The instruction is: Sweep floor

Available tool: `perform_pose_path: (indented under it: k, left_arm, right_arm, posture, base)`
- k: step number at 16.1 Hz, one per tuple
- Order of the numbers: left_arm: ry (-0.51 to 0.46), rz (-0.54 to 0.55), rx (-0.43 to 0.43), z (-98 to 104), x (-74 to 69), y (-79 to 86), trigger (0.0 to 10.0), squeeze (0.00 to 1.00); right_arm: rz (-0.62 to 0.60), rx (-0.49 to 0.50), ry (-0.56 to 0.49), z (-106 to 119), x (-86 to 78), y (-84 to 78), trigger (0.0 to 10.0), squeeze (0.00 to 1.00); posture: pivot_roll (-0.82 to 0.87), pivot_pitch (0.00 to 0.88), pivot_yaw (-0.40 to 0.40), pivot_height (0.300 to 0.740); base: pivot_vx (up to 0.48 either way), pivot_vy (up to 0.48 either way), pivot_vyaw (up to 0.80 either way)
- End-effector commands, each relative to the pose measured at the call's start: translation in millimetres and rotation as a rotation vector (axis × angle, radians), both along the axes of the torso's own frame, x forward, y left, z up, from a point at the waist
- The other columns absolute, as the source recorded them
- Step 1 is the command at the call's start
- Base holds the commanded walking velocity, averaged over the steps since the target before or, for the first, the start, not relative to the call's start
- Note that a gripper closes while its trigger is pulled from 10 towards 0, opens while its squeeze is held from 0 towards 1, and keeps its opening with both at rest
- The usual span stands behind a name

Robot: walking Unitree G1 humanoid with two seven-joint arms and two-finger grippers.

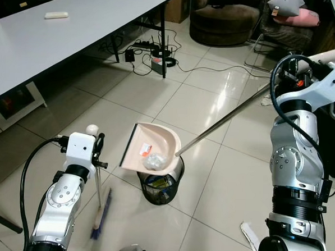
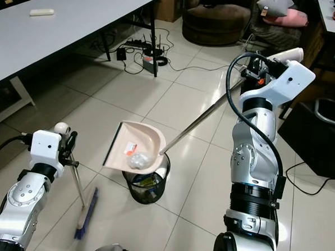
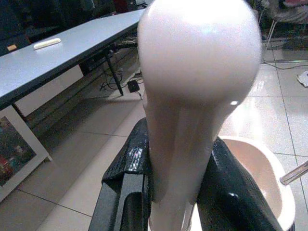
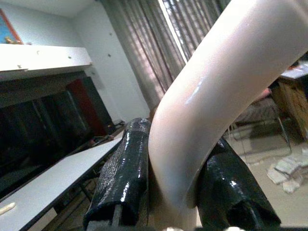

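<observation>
Glossy pale floor tiles run under a long grey desk, with cables and a power strip beyond its legs. Over a black mesh bin tilts a pink dustpan carrying crumpled litter, its long metal handle clenched in the right hand. Beside the bin, the left hand grips the broom by its pale knobbed top.
</observation>
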State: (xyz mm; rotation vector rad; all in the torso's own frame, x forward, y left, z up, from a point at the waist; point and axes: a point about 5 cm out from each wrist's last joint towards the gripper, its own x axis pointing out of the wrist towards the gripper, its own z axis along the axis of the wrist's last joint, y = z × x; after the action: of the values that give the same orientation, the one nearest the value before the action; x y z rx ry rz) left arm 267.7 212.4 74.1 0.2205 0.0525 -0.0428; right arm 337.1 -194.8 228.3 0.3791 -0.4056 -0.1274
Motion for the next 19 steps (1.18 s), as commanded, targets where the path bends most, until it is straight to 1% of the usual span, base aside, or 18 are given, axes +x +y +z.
perform_pose_path:
  k: [1,3,4,6,8,9,10,11,12,14,17,18,19]
  left_arm:
    - [-0.024,0.007,0.023,5.6,2.5,4.3,10.0,0.00]
    - [-0.019,0.003,0.031,4.6,2.6,3.9,10.0,0.00]
    - [-0.018,0.001,0.033,4.5,2.8,3.8,10.0,0.00]
    - [-0.017,-0.001,0.035,4.0,2.2,3.5,10.0,0.00]
    - [-0.013,-0.010,0.041,2.8,1.3,0.8,10.0,0.00]
    - [-0.012,-0.011,0.042,2.4,1.0,-0.2,10.0,0.00]
    - [-0.013,-0.012,0.042,2.4,1.0,-0.7,10.0,0.00]
    - [-0.013,-0.017,0.048,2.4,0.9,-1.5,10.0,0.00]
    - [-0.011,-0.018,0.050,1.8,0.3,-1.3,10.0,0.00]
    - [-0.005,-0.020,0.053,0.6,-0.3,-0.7,10.0,0.00]
    - [-0.005,-0.020,0.053,0.6,-0.3,-0.7,10.0,0.00]
    - [-0.001,-0.026,0.055,-1.2,0.6,-3.3,10.0,0.00]
    - [-0.010,-0.028,0.050,-0.9,3.0,-6.8,10.0,0.00]
  right_arm:
    - [0.016,-0.023,-0.112,19.2,-1.7,2.9,10.0,0.00]
    - [0.044,-0.095,-0.140,20.2,-1.6,9.2,10.0,0.00]
    - [0.081,-0.205,-0.169,21.1,-1.6,20.0,10.0,0.00]
    - [0.138,-0.314,-0.210,22.5,-2.9,34.4,10.0,0.00]
    - [0.217,-0.432,-0.258,22.2,-5.2,55.4,10.0,0.00]
    - [0.243,-0.461,-0.294,22.3,-7.1,64.0,10.0,0.00]
    - [0.253,-0.470,-0.311,22.6,-8.1,67.1,10.0,0.00]
    - [0.289,-0.508,-0.337,20.7,-10.6,77.2,10.0,0.00]
    - [0.345,-0.563,-0.350,14.2,-14.0,94.0,10.0,0.00]
    - [0.380,-0.590,-0.343,8.1,-16.4,104.4,10.0,0.00]
    - [0.380,-0.590,-0.343,8.1,-16.4,104.4,10.0,0.00]
    - [0.429,-0.657,-0.349,-2.9,-23.7,119.0,10.0,0.00]
    - [0.486,-0.727,-0.365,-13.5,-32.4,132.5,10.0,0.00]
  posture:
    - [0.07,0.040,0.069,0.740]
    - [0.07,0.040,0.072,0.740]
    - [0.07,0.041,0.074,0.740]
    - [0.07,0.042,0.072,0.740]
    - [0.07,0.044,0.071,0.740]
    - [0.07,0.047,0.070,0.740]
    - [0.07,0.046,0.067,0.740]
    - [0.07,0.048,0.067,0.740]
    - [0.07,0.050,0.068,0.740]
    - [0.07,0.048,0.070,0.740]
    - [0.07,0.048,0.070,0.740]
    - [0.07,0.025,0.056,0.740]
    - [0.07,0.024,0.054,0.740]
  base:
    - [0.000,0.000,0.00]
    - [0.000,0.000,0.00]
    - [0.000,0.000,0.00]
    - [0.000,0.000,0.00]
    - [0.000,0.000,0.00]
    - [0.000,0.000,0.00]
    - [0.000,0.000,0.00]
    - [0.000,0.000,0.00]
    - [0.000,0.000,0.00]
    - [0.000,0.000,0.00]
    - [0.000,0.000,0.00]
    - [0.000,0.000,0.00]
    - [0.000,0.000,0.00]
